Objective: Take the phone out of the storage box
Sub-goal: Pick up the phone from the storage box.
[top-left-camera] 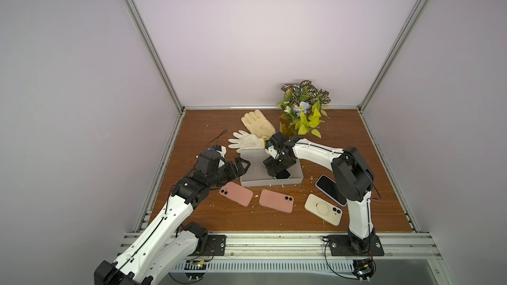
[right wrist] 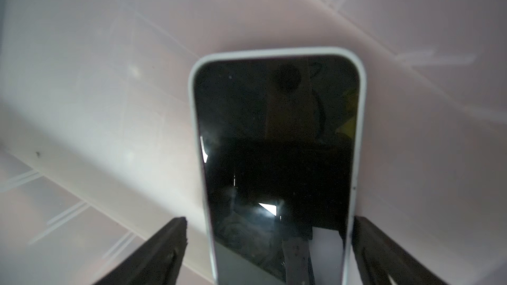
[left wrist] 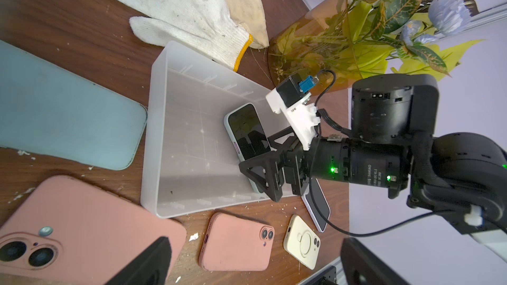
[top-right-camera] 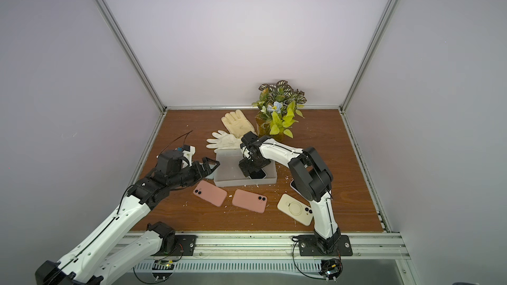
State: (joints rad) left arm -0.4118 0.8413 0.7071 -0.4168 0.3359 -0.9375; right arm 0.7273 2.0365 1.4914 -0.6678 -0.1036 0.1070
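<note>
Right hand (right wrist: 269,220) is wide open, empty, straddling the phone (right wrist: 277,122) lying screen-up in the storage box (left wrist: 153,138). I'd sink lower, pinch both long edges evenly, then lift straight over the wall.

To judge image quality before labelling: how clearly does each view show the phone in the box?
Right wrist view: the phone is large in the middle of the frame, slightly soft, its dark screen carrying dim reflections; the fingers are blurred. Left wrist view: phone sharp, screen reflecting the right gripper. Both top views: evenly lit, but the right gripper hides most of the phone.
</note>
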